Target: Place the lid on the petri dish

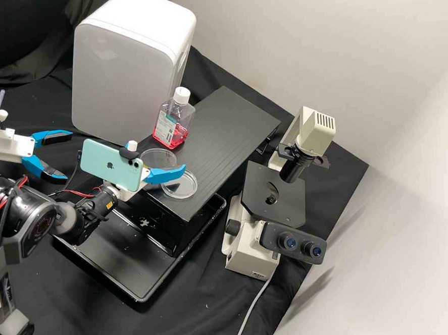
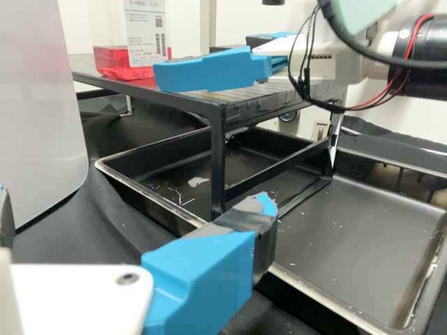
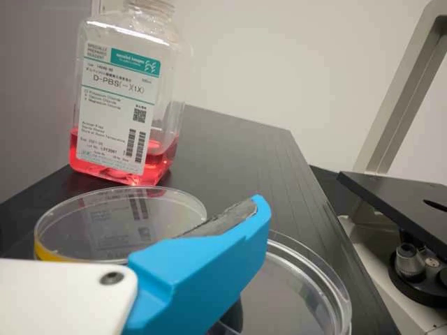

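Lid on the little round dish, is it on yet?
Not yet. Done: nothing that shows. The farther piece and the nearer piece, both clear and round, lie side by side on the black shelf, not stacked. In hand: nothing; the right gripper sits at the nearer piece's rim, jaws open. The left gripper hangs aside, jaws open. Still to do: putting the lid on the dish.

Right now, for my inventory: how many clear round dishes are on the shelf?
2. The rear dish lies by the bottle; the front dish lies at the shelf edge. None seems hidden.
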You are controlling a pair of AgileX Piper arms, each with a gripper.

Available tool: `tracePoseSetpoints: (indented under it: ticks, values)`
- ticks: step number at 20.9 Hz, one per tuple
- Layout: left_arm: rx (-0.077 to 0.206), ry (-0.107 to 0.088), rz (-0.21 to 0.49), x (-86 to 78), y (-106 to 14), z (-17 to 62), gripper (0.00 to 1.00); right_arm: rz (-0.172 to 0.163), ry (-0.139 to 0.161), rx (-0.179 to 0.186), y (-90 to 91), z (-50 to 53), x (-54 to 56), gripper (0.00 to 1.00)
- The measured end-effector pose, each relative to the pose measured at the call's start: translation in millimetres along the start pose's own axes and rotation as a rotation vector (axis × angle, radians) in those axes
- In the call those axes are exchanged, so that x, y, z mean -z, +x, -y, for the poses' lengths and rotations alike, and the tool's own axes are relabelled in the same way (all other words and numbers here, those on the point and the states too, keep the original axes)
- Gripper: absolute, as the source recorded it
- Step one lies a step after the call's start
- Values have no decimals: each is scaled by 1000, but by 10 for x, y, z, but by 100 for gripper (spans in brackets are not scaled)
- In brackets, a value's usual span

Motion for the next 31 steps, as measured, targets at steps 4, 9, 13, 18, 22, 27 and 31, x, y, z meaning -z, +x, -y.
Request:
tracePoseSetpoints:
  ticks: [4, 9, 13, 18, 22, 27, 31]
  values:
    - [0, 0, 0, 0, 0, 0, 100, 1, -1, -11, 9, 3, -23, 100]
    - [0, 0, 0, 0, 0, 0, 100, 18, 0, -21, 17, -14, -79, 100]
    - [0, 0, 0, 0, 0, 0, 100, 37, 20, -22, 25, -15, -134, 0]
    - [0, 0, 0, 0, 0, 0, 100, 30, 43, -17, 29, -26, -158, 0]
    - [0, 0, 0, 0, 0, 0, 100, 31, 47, -18, 29, -29, -163, 0]
    - [0, 0, 0, 0, 0, 0, 100, 30, 50, -19, 33, -33, -160, 0]
    - [1, -1, 0, 1, 1, 4, 100, 26, 66, -24, 46, -43, -153, 0]
